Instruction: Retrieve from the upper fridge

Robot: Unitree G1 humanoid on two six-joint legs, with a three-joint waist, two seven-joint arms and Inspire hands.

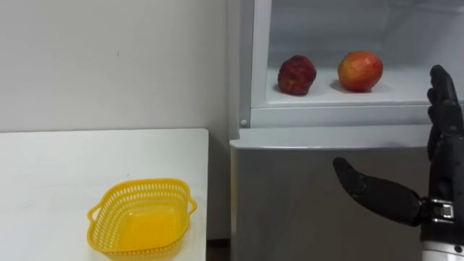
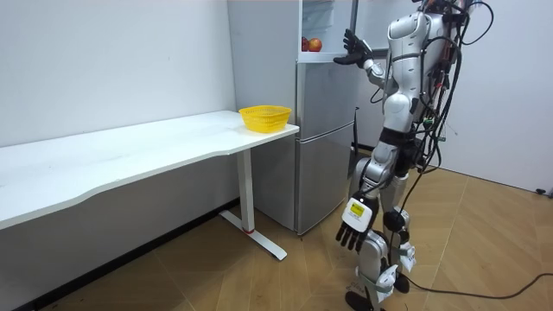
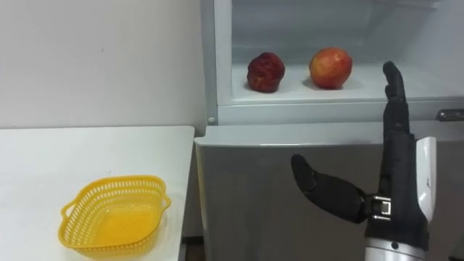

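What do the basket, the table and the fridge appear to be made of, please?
The basket looks like moulded plastic: glossy yellow, with a regular lattice of holes. The table is smooth matt white, probably laminated board, though its core is hidden. The fridge has a silver-grey, faintly sheened door, likely painted or coated steel.

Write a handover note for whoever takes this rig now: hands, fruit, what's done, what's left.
Right hand: open, raised before the fridge, just below the shelf, holding nothing.
Left hand: open, hanging at the robot's side.
Dark red apple and red-yellow apple: both on the upper shelf.
Yellow basket: on the white table.
Done: upper compartment stands open.
Left: grasp a fruit and bring it out, probably to the basket.
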